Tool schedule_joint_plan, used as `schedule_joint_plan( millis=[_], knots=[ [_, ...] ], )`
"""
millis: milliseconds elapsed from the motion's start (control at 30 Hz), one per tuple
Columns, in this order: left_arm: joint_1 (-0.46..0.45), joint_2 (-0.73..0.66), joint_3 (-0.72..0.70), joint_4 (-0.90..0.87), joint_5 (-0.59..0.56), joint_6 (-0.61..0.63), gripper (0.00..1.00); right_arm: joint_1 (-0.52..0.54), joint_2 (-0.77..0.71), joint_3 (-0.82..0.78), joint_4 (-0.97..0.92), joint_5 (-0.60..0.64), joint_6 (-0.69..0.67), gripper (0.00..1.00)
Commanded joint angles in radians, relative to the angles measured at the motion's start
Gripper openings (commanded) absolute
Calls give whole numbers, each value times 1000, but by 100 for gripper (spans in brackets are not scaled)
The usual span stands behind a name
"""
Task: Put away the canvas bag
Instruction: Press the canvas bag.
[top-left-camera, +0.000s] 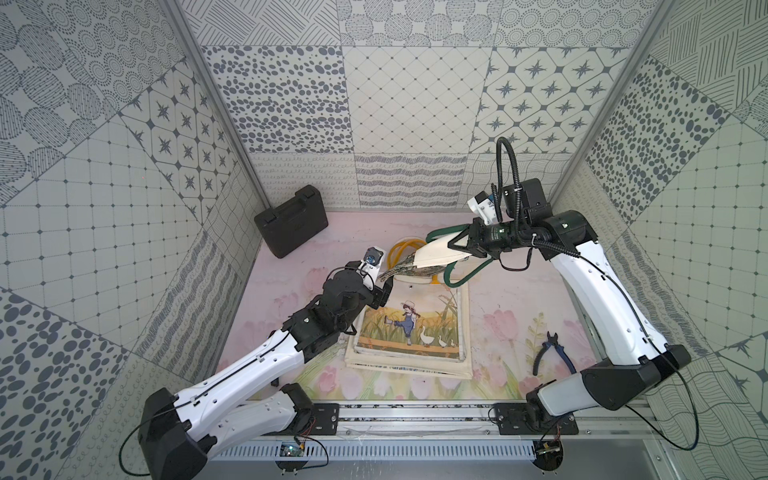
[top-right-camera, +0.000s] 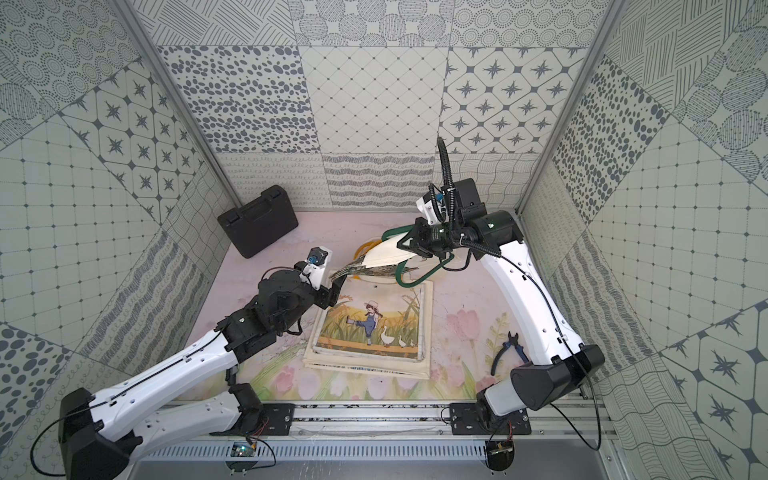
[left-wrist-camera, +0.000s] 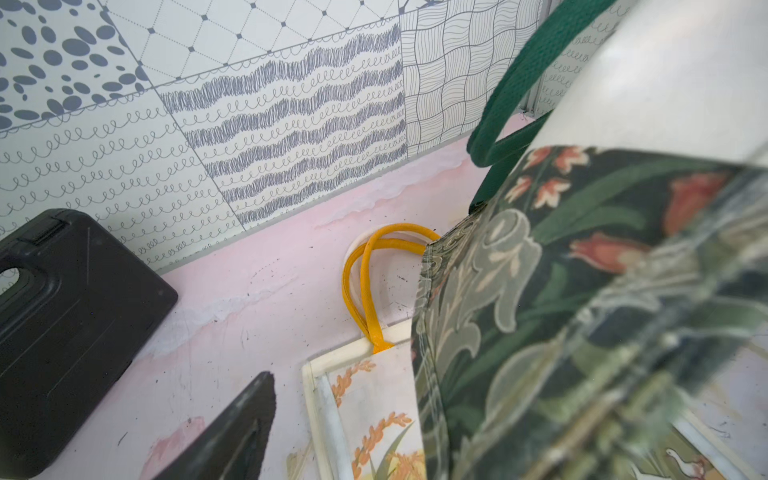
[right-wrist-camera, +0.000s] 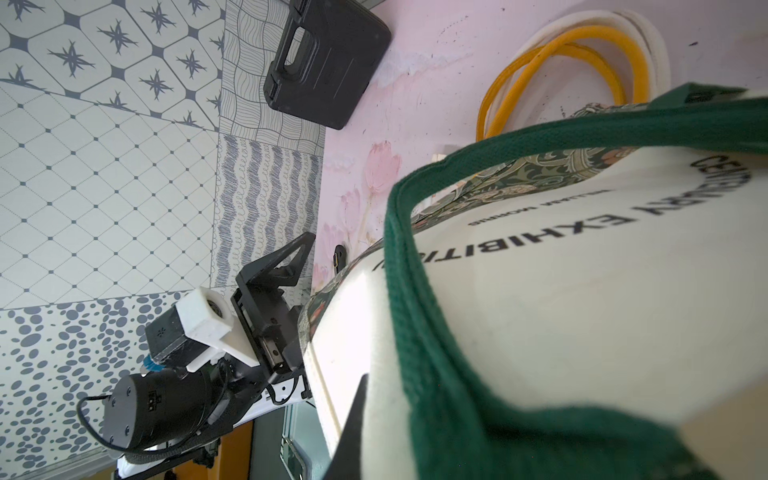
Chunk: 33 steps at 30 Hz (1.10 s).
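We are finding the canvas bag (top-left-camera: 434, 255) hanging clear of the table (top-left-camera: 519, 291). The right gripper (top-left-camera: 457, 245) is clamping its white side, and its floral edge is drooping over the far edge of the stack of folded bags (top-left-camera: 411, 332). The left gripper (top-left-camera: 384, 291) is standing beside that corner, fingers apart. Open room is lying toward one black case (top-left-camera: 291, 220) and one pair of pliers (top-left-camera: 555, 351). We are counting two green handles (right-wrist-camera: 401, 257).

Matt cloth canvas bag (top-left-camera: 432, 257), textured plastic case (top-left-camera: 291, 220)
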Motion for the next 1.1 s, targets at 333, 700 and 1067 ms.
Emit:
schedule_joint_plan(
  millis=[333,700,1067],
  knots=[
    [72,52,-10,-156,10,-90,78,-11,31,281,-174,123,-350,0],
    [150,36,-28,-151,115,-166,78,105,40,289,-302,466,-566,0],
    [156,34,-29,-150,114,-157,78,450,54,114,-359,605,-1063,0]
  ],
)
